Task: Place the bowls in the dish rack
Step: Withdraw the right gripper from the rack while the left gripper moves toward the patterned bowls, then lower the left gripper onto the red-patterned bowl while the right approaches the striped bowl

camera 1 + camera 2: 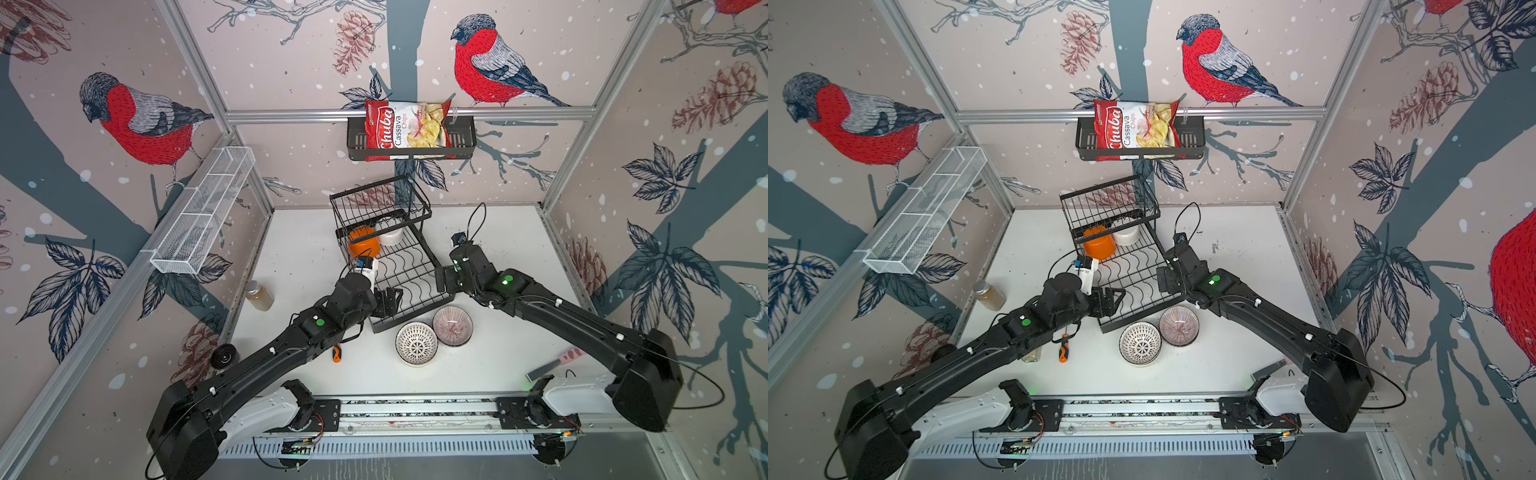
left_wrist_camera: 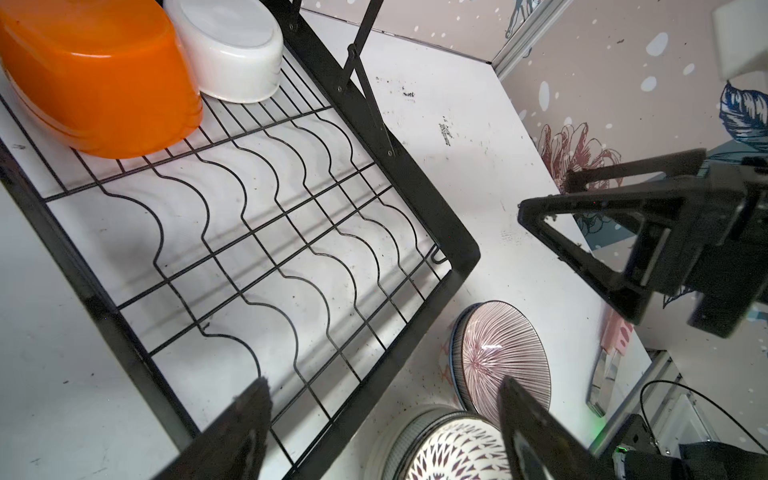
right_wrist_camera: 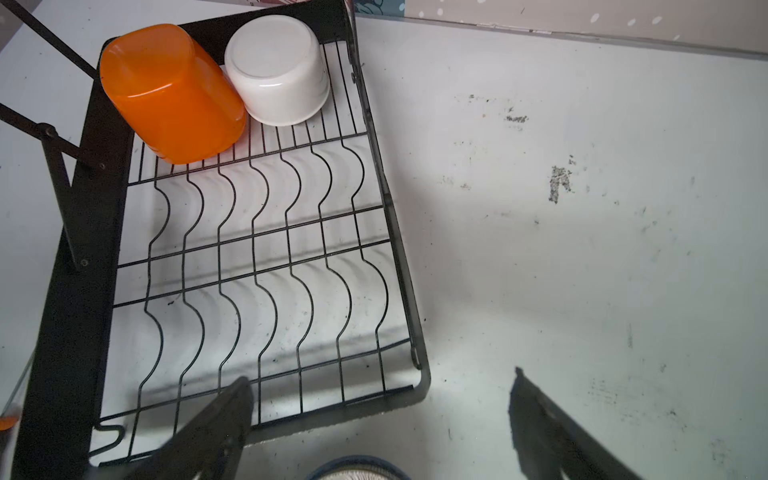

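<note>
Orange straight-sided bowl (image 3: pixel 170 95) and white bowl (image 3: pixel 278 70) were noted upturned in the black wire dish rack (image 3: pixel 83 291); black-and-white patterned bowl (image 1: pixel 416 343) and purple-striped bowl (image 1: pixel 452 325) were seen on the white counter (image 1: pixel 498 365) beside its near corner. Left fingers (image 2: pixel 245 424) and right fingers (image 3: pixel 540 419) were held wide, empty, near that end; the next pickup was judged in hand, a descent astride one rim being called for.

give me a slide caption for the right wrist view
Open right gripper at the edge of the dish rack; orange bowl and white bowl upside down inside.
</note>
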### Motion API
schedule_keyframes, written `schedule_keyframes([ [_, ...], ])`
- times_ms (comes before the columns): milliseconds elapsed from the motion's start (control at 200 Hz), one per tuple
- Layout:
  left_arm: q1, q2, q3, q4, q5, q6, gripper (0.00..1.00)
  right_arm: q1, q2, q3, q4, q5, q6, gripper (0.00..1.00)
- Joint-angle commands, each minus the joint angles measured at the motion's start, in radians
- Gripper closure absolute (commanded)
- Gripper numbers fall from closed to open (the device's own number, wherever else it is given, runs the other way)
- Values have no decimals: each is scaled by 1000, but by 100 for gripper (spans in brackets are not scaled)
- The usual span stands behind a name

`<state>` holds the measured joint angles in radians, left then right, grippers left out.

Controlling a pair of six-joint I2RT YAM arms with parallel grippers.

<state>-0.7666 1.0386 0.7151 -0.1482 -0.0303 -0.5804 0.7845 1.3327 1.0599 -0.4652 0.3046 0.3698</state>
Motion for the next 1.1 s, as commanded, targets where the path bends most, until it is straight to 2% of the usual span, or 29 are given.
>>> schedule_keyframes([
  [0, -20, 11, 12, -49, -49, -19, 16, -1, -8, -5, -36, -89, 31, 9],
  [100, -46, 22, 23, -89, -60, -28, 16, 5, 3, -5, -57, -147, 37, 13],
  [490, -169, 116, 100, -278, -89, -58, 20, 10, -49, -73, -18, -145, 74, 19],
  [940, -227, 195, 116, -386, 8, -122, 29, 11, -39, -102, 31, -105, 43, 20],
  [1096, -244, 240, 144, -413, 3, -125, 34, 11, -24, -114, 43, -91, 36, 20],
])
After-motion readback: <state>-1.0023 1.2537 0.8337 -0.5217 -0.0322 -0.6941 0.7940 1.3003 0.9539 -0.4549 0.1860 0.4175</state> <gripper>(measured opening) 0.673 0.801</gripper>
